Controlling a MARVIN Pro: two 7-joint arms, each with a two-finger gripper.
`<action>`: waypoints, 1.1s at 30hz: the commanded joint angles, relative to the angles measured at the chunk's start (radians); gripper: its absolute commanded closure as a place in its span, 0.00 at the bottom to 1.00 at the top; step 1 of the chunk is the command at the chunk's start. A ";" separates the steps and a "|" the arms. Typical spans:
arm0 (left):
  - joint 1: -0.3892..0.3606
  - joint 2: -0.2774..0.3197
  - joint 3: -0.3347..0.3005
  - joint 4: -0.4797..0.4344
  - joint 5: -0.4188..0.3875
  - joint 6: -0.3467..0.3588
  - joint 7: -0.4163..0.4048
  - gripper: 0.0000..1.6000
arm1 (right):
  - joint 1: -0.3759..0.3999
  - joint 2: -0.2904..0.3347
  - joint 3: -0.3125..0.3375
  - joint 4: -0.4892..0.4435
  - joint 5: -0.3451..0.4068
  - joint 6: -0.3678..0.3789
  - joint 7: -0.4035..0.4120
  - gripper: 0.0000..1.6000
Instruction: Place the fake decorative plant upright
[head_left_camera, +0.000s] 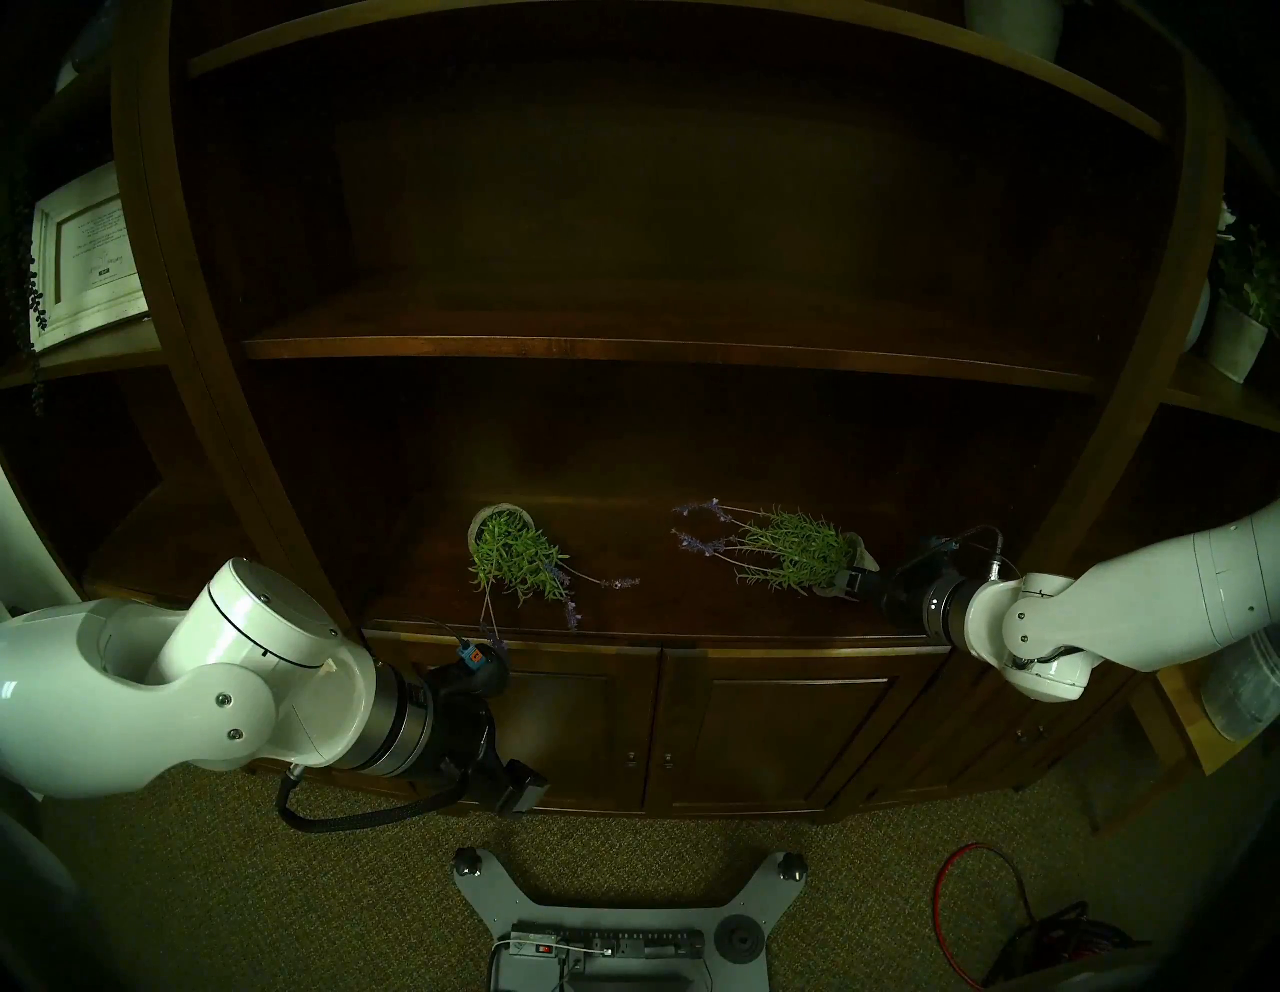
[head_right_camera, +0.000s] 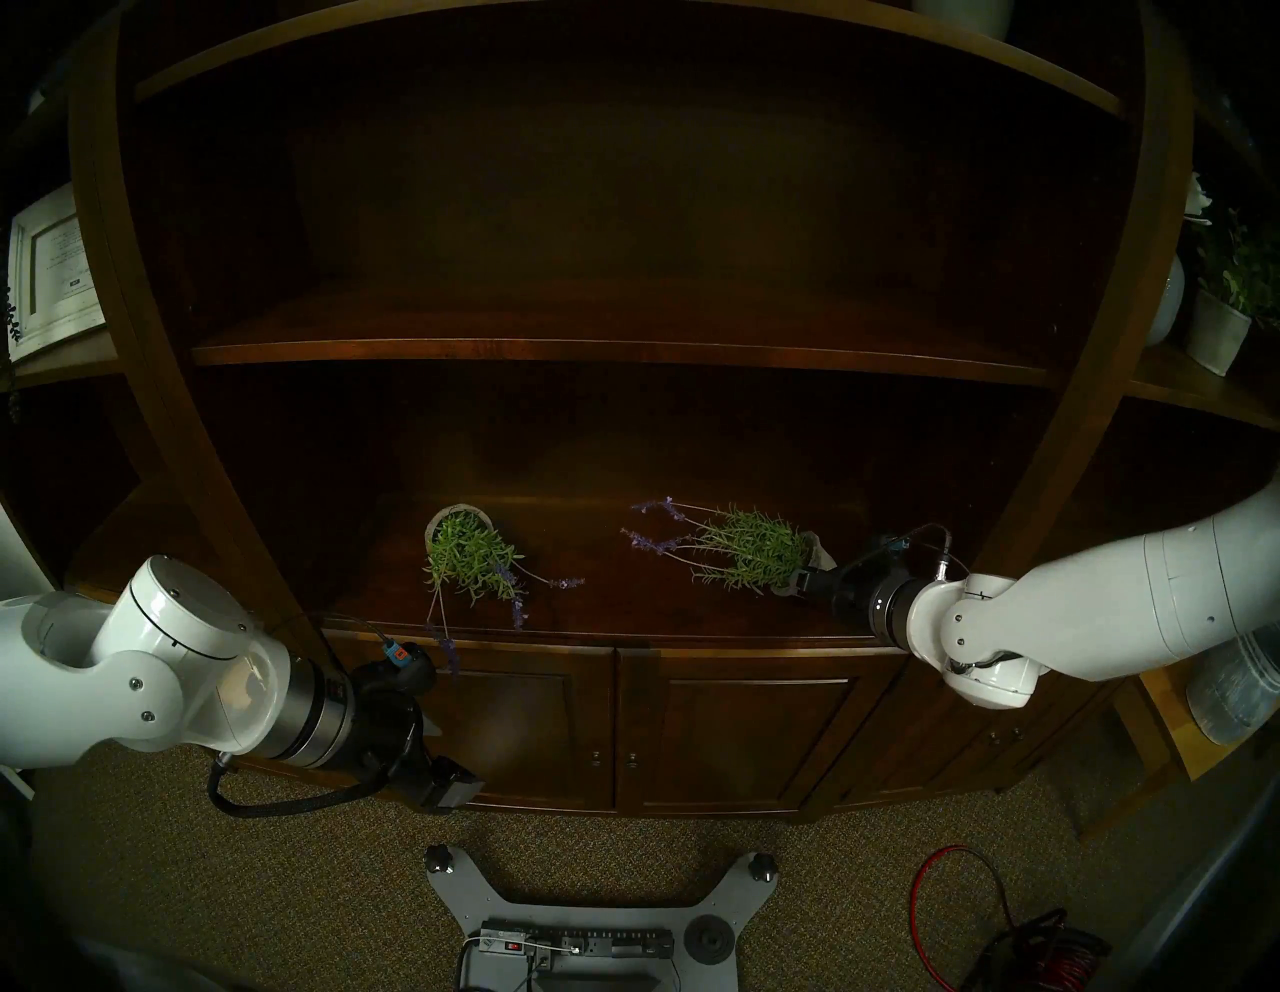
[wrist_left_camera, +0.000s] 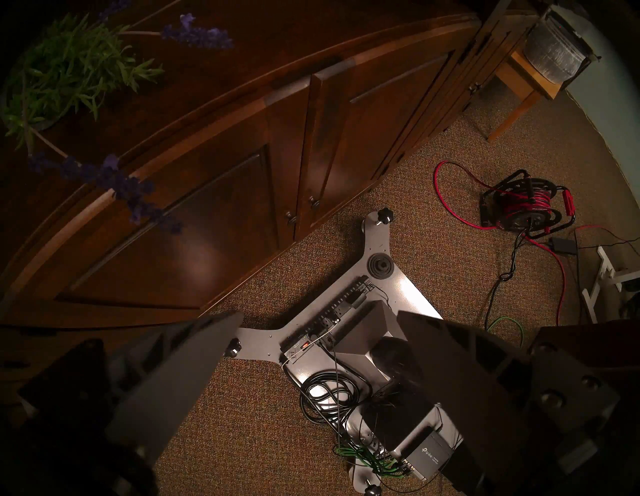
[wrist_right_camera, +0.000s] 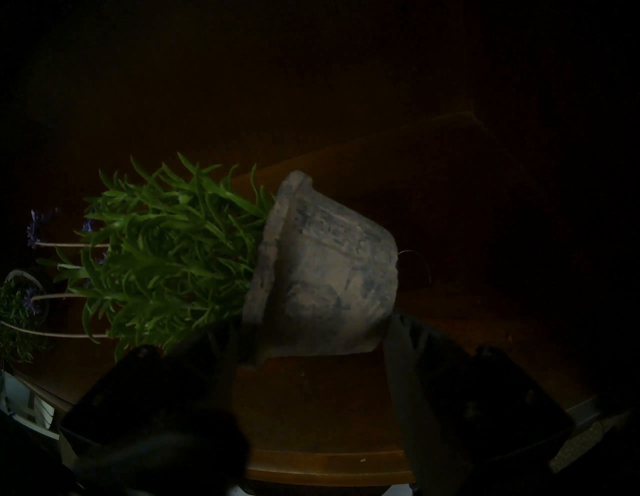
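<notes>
Two fake lavender plants lie on their sides on the dark wooden cabinet top (head_left_camera: 658, 609). The right plant (head_left_camera: 789, 554) (head_right_camera: 748, 554) points its purple flowers left, and its grey pot (wrist_right_camera: 325, 270) faces my right gripper (head_left_camera: 848, 582) (wrist_right_camera: 311, 329). One finger of that gripper rests at the pot's rim and the other at its base, so it is shut on the pot. The left plant (head_left_camera: 516, 554) (wrist_left_camera: 69, 69) lies with its pot mouth toward me and stems hanging over the front edge. My left gripper (head_left_camera: 519, 790) (wrist_left_camera: 320, 313) hangs open in front of the edge, higher than the top, pointing at the floor.
A shelf board (head_left_camera: 658, 350) spans low above the cabinet top, between wooden uprights on both sides. Cabinet doors (head_left_camera: 762, 734) stand below. The robot base (head_left_camera: 623, 921) and a red cable reel (wrist_left_camera: 526, 204) sit on the carpet. A framed picture (head_left_camera: 86, 256) and a white potted plant (head_left_camera: 1240, 325) occupy the side shelves.
</notes>
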 joint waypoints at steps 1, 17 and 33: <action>-0.013 -0.003 -0.014 -0.003 0.000 0.001 0.001 0.00 | 0.006 -0.010 0.030 0.018 0.011 -0.005 0.007 0.65; -0.013 -0.003 -0.014 -0.003 0.000 0.001 0.001 0.00 | -0.060 0.034 0.088 0.123 0.132 0.118 0.207 0.67; -0.013 -0.003 -0.014 -0.003 0.000 0.001 0.001 0.00 | -0.143 -0.010 0.158 0.178 0.226 0.134 0.253 0.69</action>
